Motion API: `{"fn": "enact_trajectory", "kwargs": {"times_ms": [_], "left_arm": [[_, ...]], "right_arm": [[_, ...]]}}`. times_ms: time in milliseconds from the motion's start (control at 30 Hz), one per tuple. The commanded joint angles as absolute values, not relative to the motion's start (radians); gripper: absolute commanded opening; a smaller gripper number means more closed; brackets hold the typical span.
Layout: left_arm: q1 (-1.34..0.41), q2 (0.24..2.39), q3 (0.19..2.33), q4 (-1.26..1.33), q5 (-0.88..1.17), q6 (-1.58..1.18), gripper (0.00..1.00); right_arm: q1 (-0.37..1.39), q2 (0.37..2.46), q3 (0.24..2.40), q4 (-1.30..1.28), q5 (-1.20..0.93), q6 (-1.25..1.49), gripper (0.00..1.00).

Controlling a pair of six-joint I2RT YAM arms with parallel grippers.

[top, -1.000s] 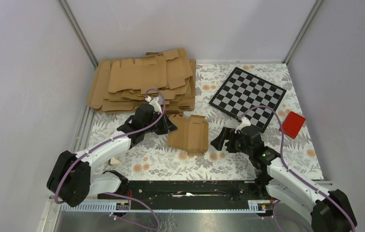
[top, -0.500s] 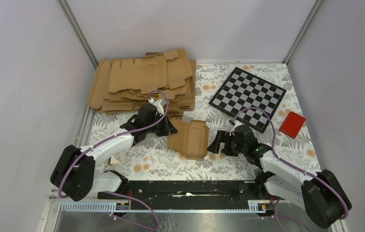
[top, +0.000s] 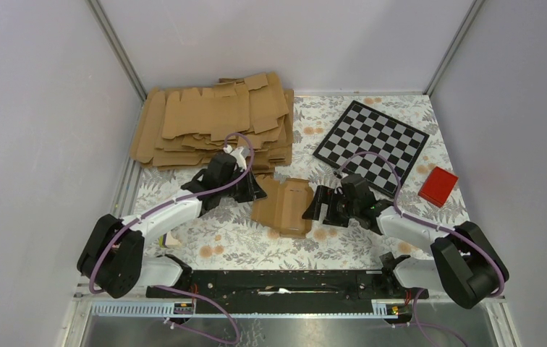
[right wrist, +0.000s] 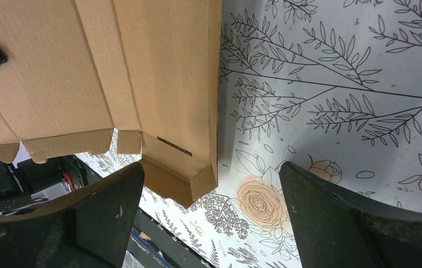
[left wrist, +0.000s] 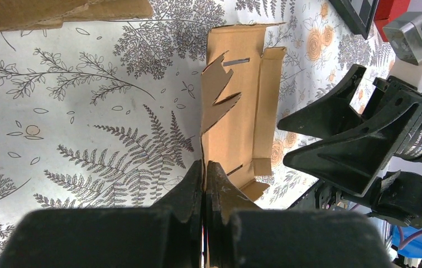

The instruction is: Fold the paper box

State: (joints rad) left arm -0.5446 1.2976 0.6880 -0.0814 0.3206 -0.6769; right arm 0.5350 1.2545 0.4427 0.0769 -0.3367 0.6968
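Top external | paper box (top: 285, 207) lay centre frame on floral desk (top: 220, 244), partly folded | left gripper (top: 255, 193) pinched tight on its left edge | right gripper (top: 314, 210) gaped wide beside its right edge

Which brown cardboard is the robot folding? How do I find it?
Find the big pile of flat cardboard at the back of the flowery table. Just in front of it, mid-table, lies the paper box. It is the only piece lying alone, partly folded, its edge pinched by the left pincer.
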Motion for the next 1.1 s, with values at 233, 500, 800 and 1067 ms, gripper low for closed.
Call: {"fn": "enact_trajectory", "kwargs": {"times_ms": [233, 500, 800, 1067], "left_arm": [[-0.543, 1.34, 0.744, -0.058, 0.323, -0.672, 0.0], [-0.543, 1.367, 0.807, -0.107, 0.345, -0.658, 0.0], [-0.543, 1.401, 0.806, -0.01, 0.422, -0.641, 0.0], [-0.543, 1.405, 0.732, 0.104, 0.387, -0.66, 0.0]], "right_arm": [[0.54, 1.121, 0.404, 0.048, -0.232, 0.661, 0.99], [0.54, 0.969, 0.386, 0.049, -0.164, 0.644, 1.0], [0.54, 0.814, 0.392, 0.044, -0.211, 0.516, 1.0], [0.54, 0.742, 0.379, 0.043, -0.101, 0.525, 1.0]]}}
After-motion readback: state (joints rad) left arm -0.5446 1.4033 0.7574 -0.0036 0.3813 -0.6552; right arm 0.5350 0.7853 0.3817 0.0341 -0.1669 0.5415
